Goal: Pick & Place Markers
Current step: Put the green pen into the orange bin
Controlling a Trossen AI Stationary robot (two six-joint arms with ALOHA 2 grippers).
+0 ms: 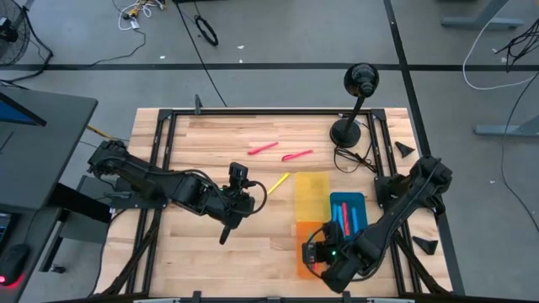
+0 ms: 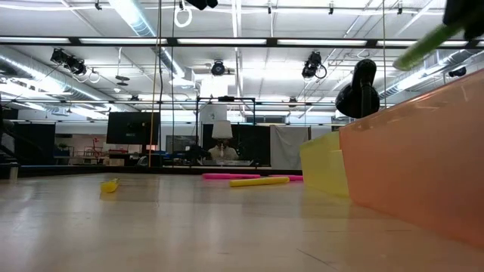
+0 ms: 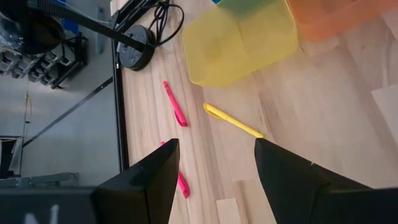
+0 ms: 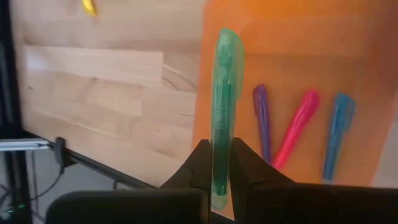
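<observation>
My right gripper [image 4: 219, 148] is shut on a green marker [image 4: 222, 93] above the near left part of the orange tray [image 4: 298, 56], [image 1: 308, 252]. On the tray's floor lie a purple marker [image 4: 262, 118], a pink one [image 4: 297, 124] and a blue one [image 4: 337, 134]. My left gripper [image 3: 214, 148], [image 1: 242, 198] hovers open over the table's middle. Beyond it a yellow marker [image 3: 233, 121], [image 1: 279, 182] and two pink markers [image 3: 175, 112], [image 3: 181, 183] lie flat on the wood. My right gripper pinches the green marker between its two fingers [image 4: 202, 163] near one end [image 4: 217, 177]. The marker runs along the fingers and sticks out far past their tips. It is lifted clear and slants over the orange tray's rim [image 2: 427, 45].
A yellow tray [image 1: 312, 194] and a blue tray [image 1: 348, 210] holding markers stand just beyond the orange one. A black lamp base [image 1: 345, 132] with its cable sits at the far right. Bare wood lies left of the trays and near the front edge.
</observation>
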